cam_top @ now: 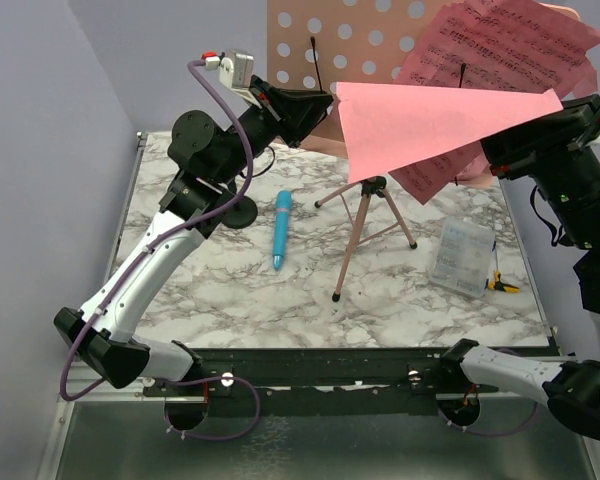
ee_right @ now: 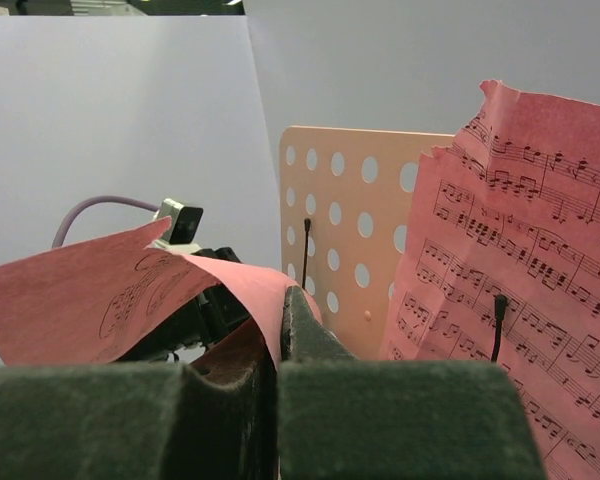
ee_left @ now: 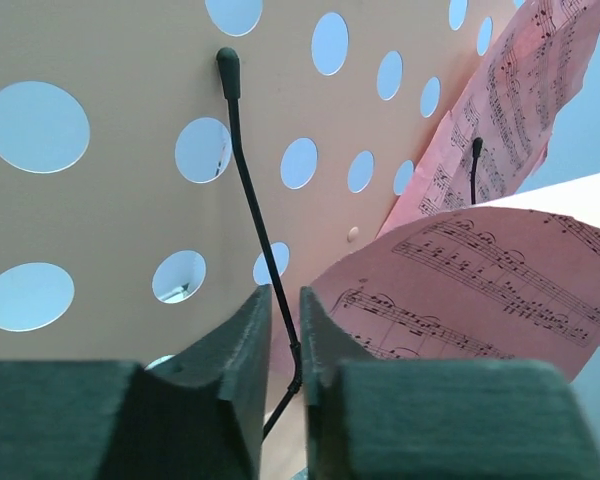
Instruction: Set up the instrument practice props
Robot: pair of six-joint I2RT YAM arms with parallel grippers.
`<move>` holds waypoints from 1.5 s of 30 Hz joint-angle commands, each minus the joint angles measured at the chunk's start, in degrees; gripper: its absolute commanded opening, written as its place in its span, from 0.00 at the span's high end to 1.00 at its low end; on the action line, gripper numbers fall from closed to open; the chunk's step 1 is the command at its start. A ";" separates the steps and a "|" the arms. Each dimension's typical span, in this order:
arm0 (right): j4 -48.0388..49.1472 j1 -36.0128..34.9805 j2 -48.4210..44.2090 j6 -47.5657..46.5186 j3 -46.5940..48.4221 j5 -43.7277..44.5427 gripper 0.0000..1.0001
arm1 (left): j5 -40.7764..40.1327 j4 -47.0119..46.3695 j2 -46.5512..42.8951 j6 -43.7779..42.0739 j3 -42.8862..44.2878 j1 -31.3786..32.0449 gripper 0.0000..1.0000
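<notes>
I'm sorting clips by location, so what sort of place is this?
Probably a robot lab cell, not a music room: a marble-patterned table between plain lavender walls, a left arm and right arm bolted at its near edge, and a music stand holding a sheet-music page.

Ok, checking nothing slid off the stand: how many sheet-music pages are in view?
2. One sheet leans on the right of the music stand's desk; the loose sheet is pinched in the right gripper, in front of it. Another could hide behind them.
</notes>
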State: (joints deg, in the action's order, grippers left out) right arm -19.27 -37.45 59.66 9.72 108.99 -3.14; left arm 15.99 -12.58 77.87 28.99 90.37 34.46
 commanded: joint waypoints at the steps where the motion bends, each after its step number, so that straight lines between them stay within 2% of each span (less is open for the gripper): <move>1: 0.00 -0.17 1.67 -1.06 2.23 1.85 0.99 | -1.17 -1.62 -0.64 0.72 -0.32 -0.27 0.89; 3: 0.00 -0.17 2.45 -1.14 2.74 2.04 0.99 | -1.39 -2.32 -1.22 0.76 -1.35 -0.27 0.99; 4: 0.25 -0.17 2.81 -1.11 2.86 2.18 0.99 | -1.46 -2.84 -1.54 0.72 -1.85 -0.27 1.00; 18: 2.19 -0.21 8.74 -0.89 6.99 5.95 0.99 | -3.76 -15.68 -5.96 1.92 -12.25 -0.27 1.00; 28: 5.39 -0.21 11.16 -0.60 7.87 7.01 0.99 | 0.72 -19.92 -5.41 2.03 -13.29 -0.18 1.00; 45: 4.10 -0.18 18.98 0.49 14.22 4.20 0.99 | 5.61 -23.46 -5.62 0.71 -14.79 0.17 1.00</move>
State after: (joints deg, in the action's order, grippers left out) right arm -15.07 -37.45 76.86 9.47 120.77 2.31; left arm 18.13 -33.82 73.08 30.39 76.14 34.48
